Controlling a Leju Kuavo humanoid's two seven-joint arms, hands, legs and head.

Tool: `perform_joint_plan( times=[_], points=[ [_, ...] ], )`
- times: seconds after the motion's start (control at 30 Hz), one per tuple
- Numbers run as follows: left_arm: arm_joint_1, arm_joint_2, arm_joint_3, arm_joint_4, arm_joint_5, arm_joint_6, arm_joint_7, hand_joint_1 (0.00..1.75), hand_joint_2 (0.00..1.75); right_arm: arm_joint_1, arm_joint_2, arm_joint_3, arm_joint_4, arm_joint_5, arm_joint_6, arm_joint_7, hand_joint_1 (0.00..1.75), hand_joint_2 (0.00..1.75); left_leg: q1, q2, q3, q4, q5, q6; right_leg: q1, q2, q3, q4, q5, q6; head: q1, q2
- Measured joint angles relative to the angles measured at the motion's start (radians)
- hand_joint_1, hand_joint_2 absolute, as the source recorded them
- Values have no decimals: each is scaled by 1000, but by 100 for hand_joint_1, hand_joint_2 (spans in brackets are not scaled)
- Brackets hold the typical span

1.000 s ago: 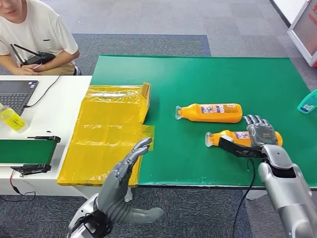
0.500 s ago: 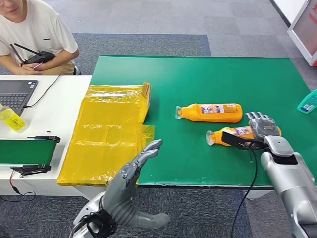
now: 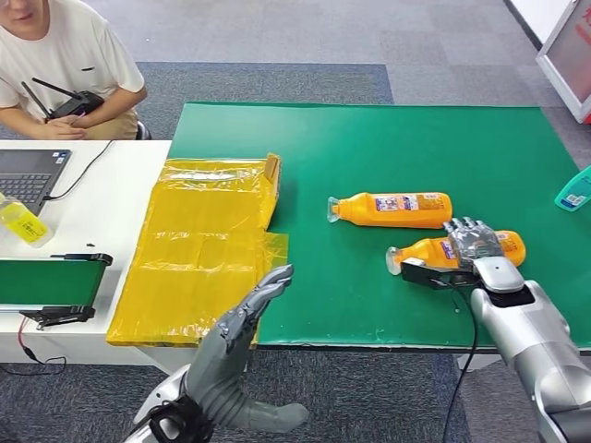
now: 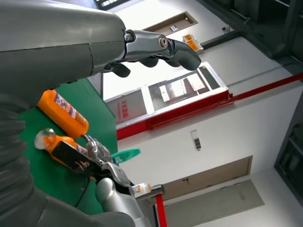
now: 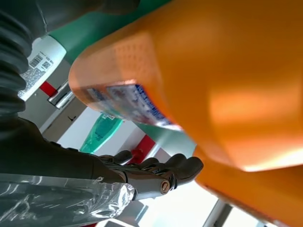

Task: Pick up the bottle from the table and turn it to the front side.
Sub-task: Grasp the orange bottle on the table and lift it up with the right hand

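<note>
The nearer orange bottle (image 3: pixel 446 251) is lying on its side on the green table (image 3: pixel 391 148), its clear cap end projecting past the thumb of the right hand (image 3: pixel 465 247), whose fingers (image 3: pixel 471 231) are extended over its labelled body. A second orange bottle (image 3: pixel 391 209) lies on the table just beyond those fingertips, apart from the nearer one. The left hand (image 3: pixel 240 318) is raised at the near table edge with fingers extended and close together, nothing being held. Yellow plastic sheeting (image 3: pixel 202 242) lies just beyond its fingertips.
</note>
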Motion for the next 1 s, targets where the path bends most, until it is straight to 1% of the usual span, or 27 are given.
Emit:
perform_joint_plan(
  times=[0.1, 0.27, 0.4, 0.63, 0.83, 1.0],
  points=[
    [11, 2, 5, -5, 0, -1, -3, 0, 175, 2, 5, 20, 11, 1, -5, -9, 0, 175, 0, 0, 0, 0, 0, 0, 0, 0, 0, 0, 0, 0, 0, 0],
    [31, 9, 12, -11, -5, 1, -13, 0, 175, 19, 6, 40, 21, -1, -53, -33, 0, 175, 0, 0, 0, 0, 0, 0, 0, 0, 0, 0, 0, 0, 0, 0],
    [39, 12, 15, -12, -2, -4, -22, 0, 175, 15, 0, 44, 33, -35, -59, -38, 0, 175, 0, 0, 1, 0, 0, 0, 0, 0, 0, 0, 0, 0, 0, 0],
    [43, 16, 19, -11, 24, -25, -37, 0, 175, -9, -46, 14, 110, -79, -103, -29, 0, 175, -2, 0, 0, 0, 1, 2, -2, 0, 0, 0, 1, 1, 0, 0],
    [50, 20, 22, -10, 34, -38, -51, 0, 175, -25, -82, -25, 163, -75, -98, -5, 0, 175, -2, -1, 0, 0, 1, 2, -2, 0, 0, 0, 1, 1, 0, 0],
    [50, 20, 25, -10, 34, -43, -54, 0, 175, -27, -99, -49, 190, -70, -97, -1, 0, 175, -2, 0, 0, 0, 1, 2, -2, 0, 0, 0, 1, 2, 0, 0]
  ],
)
